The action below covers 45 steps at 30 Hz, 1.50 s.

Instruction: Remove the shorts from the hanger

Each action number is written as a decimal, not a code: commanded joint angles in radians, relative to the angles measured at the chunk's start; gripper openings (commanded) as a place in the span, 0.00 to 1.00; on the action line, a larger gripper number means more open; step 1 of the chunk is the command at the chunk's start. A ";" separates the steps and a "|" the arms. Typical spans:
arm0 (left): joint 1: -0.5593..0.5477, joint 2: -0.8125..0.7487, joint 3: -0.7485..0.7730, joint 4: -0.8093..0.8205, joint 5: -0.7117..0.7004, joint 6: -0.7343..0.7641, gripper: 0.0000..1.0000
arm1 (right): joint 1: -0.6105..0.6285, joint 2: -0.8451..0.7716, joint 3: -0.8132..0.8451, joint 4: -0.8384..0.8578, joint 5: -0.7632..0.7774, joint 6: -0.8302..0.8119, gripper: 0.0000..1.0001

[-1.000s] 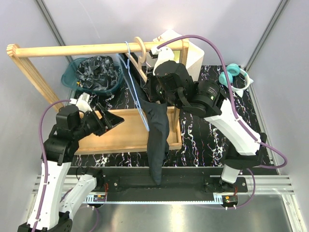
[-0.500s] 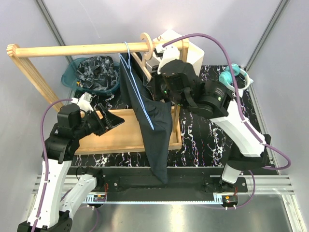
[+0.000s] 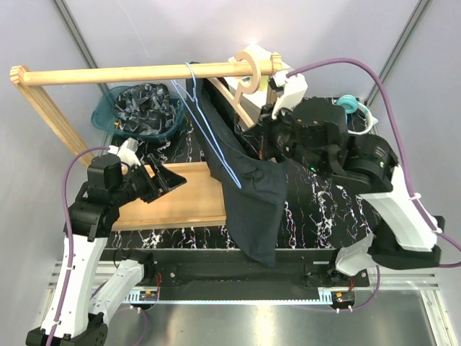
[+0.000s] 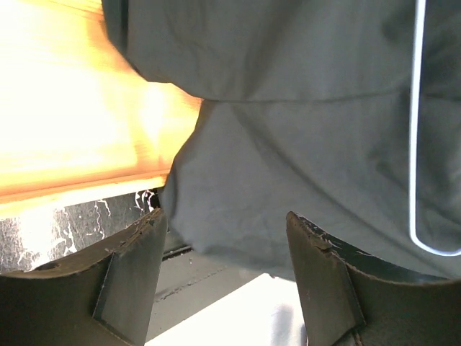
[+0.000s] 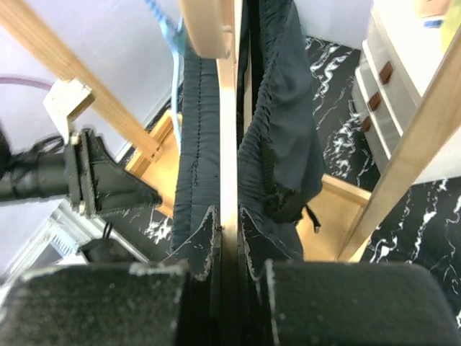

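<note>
The rack (image 3: pixel 43 101) stands across the table, its rail (image 3: pixel 108 73) running along the top. The hanger (image 3: pixel 248 66), a wooden one, hooks over the rail near its right end. The shorts (image 3: pixel 248 187) drape over the hanger's bar and hang dark and slack below the rail, in front of the rack's base (image 3: pixel 180 205). The right gripper (image 5: pixel 229 234) is clamped on the hanger's bar under the rail, one finger on each side, with folds of the shorts against them. A light blue wire hanger (image 3: pixel 205 130) hangs from the rail just left of the wooden one and lies against the shorts. The left gripper (image 3: pixel 167 179) hovers over the left part of the rack's base, jaws spread wide and holding nothing, pointing at the shorts. In its wrist view the cloth shows beyond the gap between its fingers (image 4: pixel 133 267). A teal basket (image 3: pixel 108 119) of dark clothes sits near the rack's left end
</note>
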 commanded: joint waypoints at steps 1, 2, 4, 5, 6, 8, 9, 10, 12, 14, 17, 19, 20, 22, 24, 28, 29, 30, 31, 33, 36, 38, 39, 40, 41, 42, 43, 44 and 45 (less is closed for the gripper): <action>-0.001 -0.012 0.014 0.011 0.028 0.010 0.70 | -0.003 -0.131 -0.111 0.166 -0.074 -0.042 0.00; -0.001 -0.012 0.012 0.012 0.027 0.010 0.70 | -0.005 -0.153 -0.170 0.171 -0.067 -0.040 0.00; -0.001 -0.018 0.004 0.011 0.024 0.010 0.71 | -0.003 -0.217 -0.232 0.180 -0.056 -0.042 0.00; -0.001 -0.018 0.001 0.011 0.024 0.010 0.71 | -0.005 -0.237 -0.294 0.185 -0.057 -0.037 0.00; -0.001 -0.018 0.000 0.012 0.027 0.010 0.71 | -0.005 -0.275 -0.324 0.188 -0.060 -0.033 0.00; -0.001 -0.013 -0.008 0.011 0.026 0.009 0.71 | -0.005 -0.311 -0.417 0.202 -0.083 -0.017 0.00; -0.001 -0.006 -0.009 0.012 0.026 0.010 0.71 | -0.005 -0.343 -0.450 0.206 -0.090 -0.011 0.00; -0.001 -0.003 -0.009 0.012 0.027 0.010 0.71 | -0.003 -0.360 -0.482 0.214 -0.091 -0.002 0.00; -0.001 0.014 -0.009 0.017 0.032 0.013 0.71 | -0.005 -0.395 -0.566 0.214 -0.077 0.030 0.00; -0.001 0.024 -0.009 0.024 0.032 0.015 0.71 | -0.005 -0.412 -0.649 0.216 -0.050 0.067 0.00; -0.001 0.039 -0.019 0.055 0.038 0.006 0.71 | -0.005 -0.435 -0.758 0.237 -0.040 0.124 0.00; -0.001 0.045 -0.046 0.086 0.058 -0.019 0.71 | -0.005 -0.443 -0.809 0.287 -0.091 0.142 0.00; -0.001 0.047 -0.060 0.122 0.066 -0.031 0.71 | -0.005 -0.443 -0.859 0.310 -0.112 0.159 0.00; -0.001 0.048 -0.106 0.167 0.087 -0.069 0.70 | -0.005 -0.444 -0.913 0.399 -0.180 0.168 0.00; -0.001 0.047 -0.169 0.253 0.110 -0.120 0.70 | -0.005 -0.435 -0.971 0.448 -0.209 0.179 0.00; -0.002 0.045 -0.277 0.463 0.147 -0.221 0.68 | -0.012 -0.389 -1.011 0.527 -0.293 0.190 0.00; -0.001 0.047 -0.295 0.488 0.153 -0.235 0.68 | -0.021 -0.382 -1.019 0.533 -0.304 0.205 0.00; -0.002 0.051 -0.305 0.508 0.146 -0.244 0.68 | -0.026 -0.366 -1.025 0.547 -0.321 0.213 0.00; -0.002 0.059 -0.318 0.523 0.138 -0.240 0.68 | -0.034 -0.360 -1.033 0.551 -0.362 0.217 0.00; -0.005 0.091 -0.322 0.523 0.126 -0.212 0.68 | -0.040 -0.343 -1.040 0.565 -0.393 0.233 0.00; -0.021 0.132 -0.312 0.523 0.100 -0.186 0.68 | -0.054 -0.337 -1.054 0.576 -0.418 0.245 0.00; -0.033 0.157 -0.292 0.522 0.075 -0.168 0.68 | -0.067 -0.334 -1.057 0.574 -0.465 0.245 0.00; -0.045 0.169 -0.286 0.523 0.055 -0.157 0.68 | -0.078 -0.334 -1.059 0.571 -0.484 0.248 0.00; -0.053 0.180 -0.278 0.523 0.048 -0.152 0.68 | -0.084 -0.334 -1.059 0.571 -0.491 0.248 0.00; -0.064 0.209 -0.266 0.522 0.032 -0.139 0.68 | -0.089 -0.337 -1.059 0.571 -0.498 0.245 0.00; -0.065 0.226 -0.260 0.514 0.026 -0.135 0.66 | -0.094 -0.339 -1.059 0.571 -0.504 0.245 0.00; -0.068 0.240 -0.253 0.508 0.018 -0.134 0.65 | -0.094 -0.340 -1.059 0.571 -0.507 0.237 0.00; -0.070 0.267 -0.244 0.506 0.006 -0.131 0.63 | -0.094 -0.340 -1.059 0.571 -0.508 0.237 0.00; -0.071 0.281 -0.234 0.490 -0.003 -0.123 0.62 | -0.095 -0.340 -1.062 0.568 -0.514 0.234 0.00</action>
